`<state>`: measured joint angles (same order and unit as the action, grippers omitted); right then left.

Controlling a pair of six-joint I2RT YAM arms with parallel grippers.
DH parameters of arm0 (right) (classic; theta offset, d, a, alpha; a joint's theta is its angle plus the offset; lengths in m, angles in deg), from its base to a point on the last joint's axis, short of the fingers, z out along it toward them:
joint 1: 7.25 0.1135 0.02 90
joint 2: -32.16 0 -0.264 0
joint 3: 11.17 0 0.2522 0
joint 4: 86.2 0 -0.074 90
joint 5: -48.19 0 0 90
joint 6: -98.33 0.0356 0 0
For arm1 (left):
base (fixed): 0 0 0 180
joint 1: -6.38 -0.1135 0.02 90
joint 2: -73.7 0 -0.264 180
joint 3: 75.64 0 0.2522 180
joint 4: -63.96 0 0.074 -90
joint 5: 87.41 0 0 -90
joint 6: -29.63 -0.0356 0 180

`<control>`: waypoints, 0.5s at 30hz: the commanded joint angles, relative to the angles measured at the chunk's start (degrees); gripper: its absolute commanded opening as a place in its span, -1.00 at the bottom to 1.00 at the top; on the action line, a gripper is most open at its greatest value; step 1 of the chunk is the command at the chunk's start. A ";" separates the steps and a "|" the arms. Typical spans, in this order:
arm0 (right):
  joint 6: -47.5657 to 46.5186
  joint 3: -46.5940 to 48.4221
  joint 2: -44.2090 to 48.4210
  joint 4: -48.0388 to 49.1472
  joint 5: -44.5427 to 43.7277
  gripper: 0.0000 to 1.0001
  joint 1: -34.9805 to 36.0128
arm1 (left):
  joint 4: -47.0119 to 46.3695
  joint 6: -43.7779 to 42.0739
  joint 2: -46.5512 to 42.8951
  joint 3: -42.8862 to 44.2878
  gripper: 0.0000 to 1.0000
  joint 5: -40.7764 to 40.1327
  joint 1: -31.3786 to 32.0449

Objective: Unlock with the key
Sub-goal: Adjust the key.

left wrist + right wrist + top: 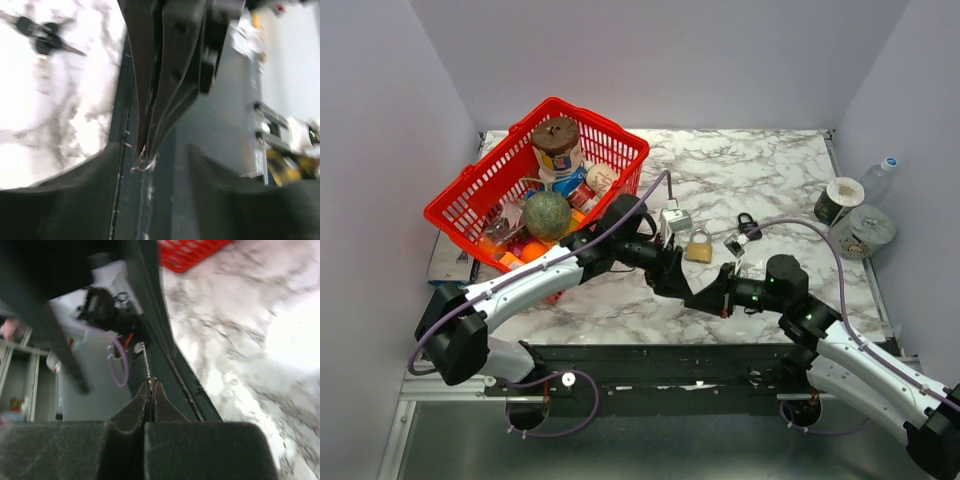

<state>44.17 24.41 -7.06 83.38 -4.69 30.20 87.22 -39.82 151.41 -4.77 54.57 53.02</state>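
White-veined marble table point(770, 170), grey walls on three sides. Seen from above: a red basket point(480, 195) full of odds and ends sits at the far left. A brass padlock point(699, 247) lies flat near the middle of the table, apart from both arms. A bunch of black-headed keys point(747, 222) lies just to its right. The left gripper point(692, 292) and the right gripper point(720, 298) meet tip to tip over the near part of the table, just in front of the padlock. What passes between them cannot be made out from this height.

Left wrist view: this arm's own fingers point(95, 165) stand apart at the bottom of the view, holding nothing. The right arm's fingers reach down between them, pressed together. A small piece of bright metal, the key point(142, 162), shows at their tip. The black-headed keys lie on the marble at upper left.

Right wrist view: the fingers point(159, 400) are clamped on the key. It appears edge-on as a thin blade sticking up from between the tips. Marble fills the right side, with the basket's corner at the top.
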 commanded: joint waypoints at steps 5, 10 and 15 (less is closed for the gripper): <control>20.93 -18.53 2.74 11.33 -21.38 -0.99 -7.91 | 1.29 6.16 12.09 10.55 0.65 -36.56 0.04; 21.12 -21.21 8.36 5.31 -26.74 -0.99 -13.37 | 10.00 7.30 27.82 25.06 0.63 -41.79 -0.22; 20.24 -20.86 11.09 0.89 -32.02 -0.99 -13.63 | 14.05 8.27 37.67 33.41 0.63 -49.85 -0.22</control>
<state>63.77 4.98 2.36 87.22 -29.54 17.00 94.28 -33.39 183.74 23.55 15.91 52.80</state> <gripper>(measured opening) 0.014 0.817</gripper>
